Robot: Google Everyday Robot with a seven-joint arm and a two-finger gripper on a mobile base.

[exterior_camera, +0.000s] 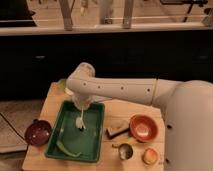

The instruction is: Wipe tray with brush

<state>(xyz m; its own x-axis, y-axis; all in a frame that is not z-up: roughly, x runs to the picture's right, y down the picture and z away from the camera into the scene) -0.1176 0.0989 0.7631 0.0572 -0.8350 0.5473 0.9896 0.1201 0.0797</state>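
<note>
The dark-green tray lies on the wooden table, left of centre. My gripper hangs over the tray's far middle, at the end of the white arm that reaches in from the right. It is shut on the brush, a pale stick pointing down. The brush's whitish tuft rests on or just above the tray floor; I cannot tell which. The wrist hides the top of the handle.
A curved green strip lies in the tray's near part. A maroon bowl sits left of the tray. To the right are a dark block with a pale top, an orange bowl, a metal cup and a fruit.
</note>
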